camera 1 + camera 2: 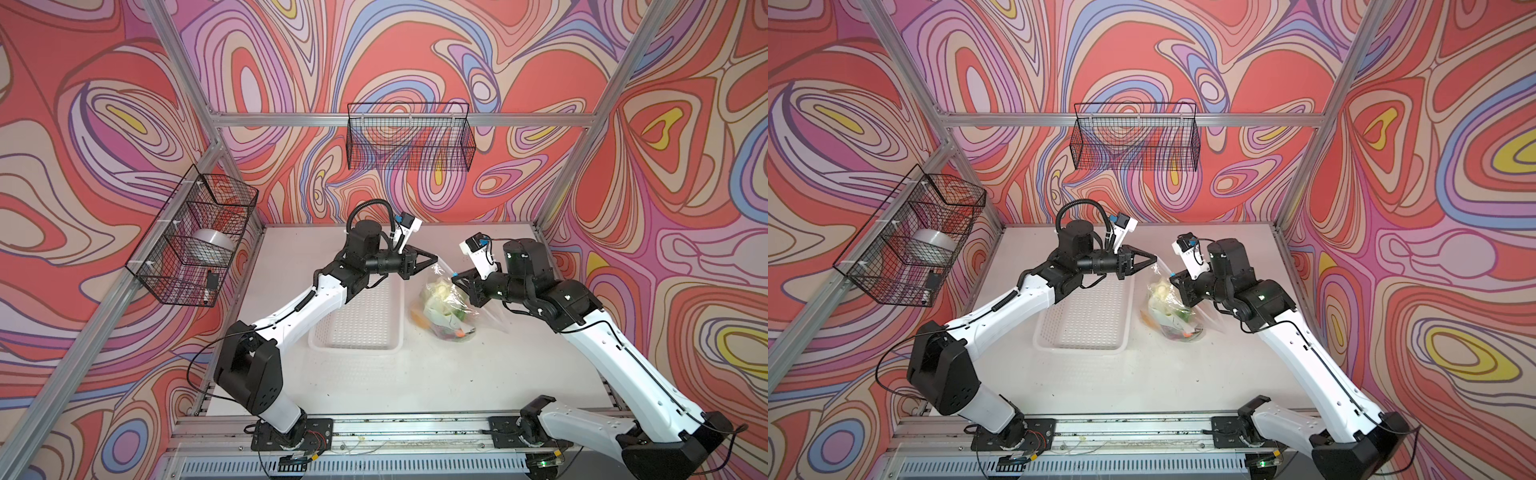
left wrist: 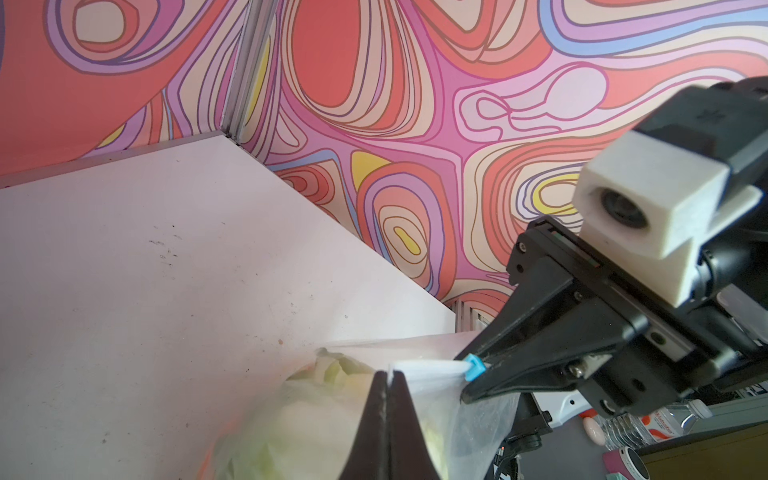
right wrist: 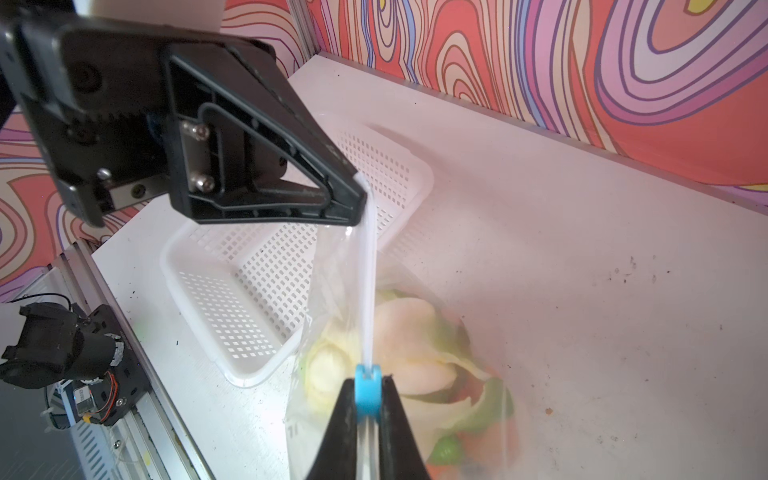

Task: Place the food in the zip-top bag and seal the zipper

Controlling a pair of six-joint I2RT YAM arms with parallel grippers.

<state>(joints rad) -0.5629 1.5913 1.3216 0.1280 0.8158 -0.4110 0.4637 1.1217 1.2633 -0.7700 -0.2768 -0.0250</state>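
Several toy vegetables (image 1: 440, 297) inside zip-top bag (image 1: 488, 313), beside basket (image 1: 353, 345)

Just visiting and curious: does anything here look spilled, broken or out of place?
Nothing stands out. The food sits inside the zip-top bag, which the left gripper and right gripper pinch along its zipper. Only a few dark specks mark the table.

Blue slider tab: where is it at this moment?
In the right wrist view the blue slider tab is pinched in the right gripper, opposite the left gripper along the zipper; in a top view, right of the white basket.
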